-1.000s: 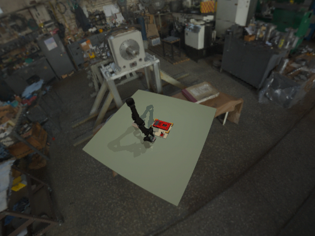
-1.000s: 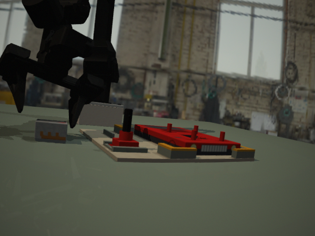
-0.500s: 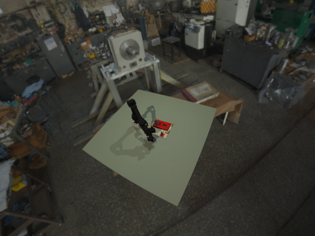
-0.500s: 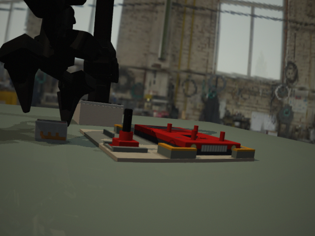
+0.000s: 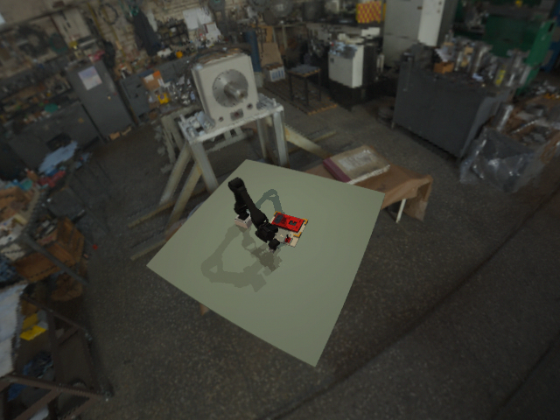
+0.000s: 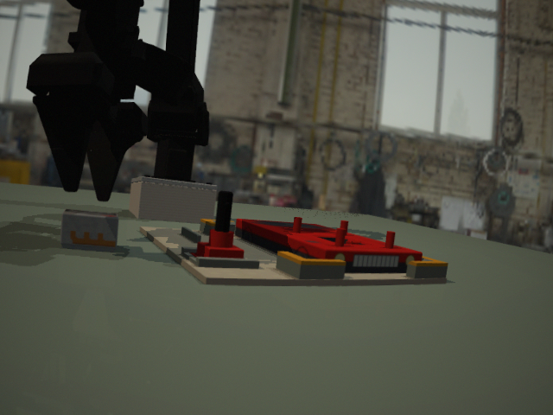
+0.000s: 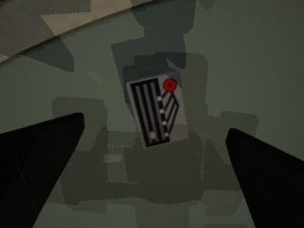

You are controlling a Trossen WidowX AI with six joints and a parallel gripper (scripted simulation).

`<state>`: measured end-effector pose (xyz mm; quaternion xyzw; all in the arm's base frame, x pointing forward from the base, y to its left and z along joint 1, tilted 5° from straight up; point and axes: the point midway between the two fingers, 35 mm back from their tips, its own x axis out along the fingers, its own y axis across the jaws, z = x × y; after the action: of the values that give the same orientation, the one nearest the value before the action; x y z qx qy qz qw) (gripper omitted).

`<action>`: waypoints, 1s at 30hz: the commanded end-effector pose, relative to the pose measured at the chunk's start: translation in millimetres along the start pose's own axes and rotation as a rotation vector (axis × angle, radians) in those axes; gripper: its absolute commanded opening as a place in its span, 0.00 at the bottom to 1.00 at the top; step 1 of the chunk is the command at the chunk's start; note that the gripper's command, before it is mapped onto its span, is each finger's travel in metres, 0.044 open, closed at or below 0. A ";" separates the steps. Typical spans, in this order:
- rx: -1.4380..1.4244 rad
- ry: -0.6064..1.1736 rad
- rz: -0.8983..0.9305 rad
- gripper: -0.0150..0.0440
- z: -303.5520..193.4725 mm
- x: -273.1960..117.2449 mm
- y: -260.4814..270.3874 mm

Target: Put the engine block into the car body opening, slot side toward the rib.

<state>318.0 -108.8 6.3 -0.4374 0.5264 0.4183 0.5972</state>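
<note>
The grey engine block [image 6: 89,230] [image 7: 157,111] lies on the table, beside and clear of the base board. Its top shows black stripes and a red disc in the wrist view; an orange comb-shaped mark is on the side facing the exterior camera. My gripper [image 6: 87,195] [image 7: 157,127] is open and empty, pointing down above the block. The fingertips are higher than its top, one to each side of it in the wrist view, the block turned slightly. The red car body [image 5: 283,221] [image 6: 365,246] lies on the board with a dark opening in it. The rib cannot be made out.
The base board [image 5: 294,242] [image 6: 241,273] [image 7: 109,7] carries grey and orange corner blocks [image 6: 310,266] around the car body. A red part with an upright black handle [image 6: 224,212] stands in a grey holder on the board's near side. Red pegs rise from the car body.
</note>
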 end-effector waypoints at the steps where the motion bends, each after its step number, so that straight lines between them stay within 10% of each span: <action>1: -0.142 0.030 0.061 1.00 1.6 -8.3 -1.7; 30: -0.304 0.048 0.144 1.00 7.2 2.6 -8.1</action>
<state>328.5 -103.4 9.8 -0.4927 0.4992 0.5254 0.4817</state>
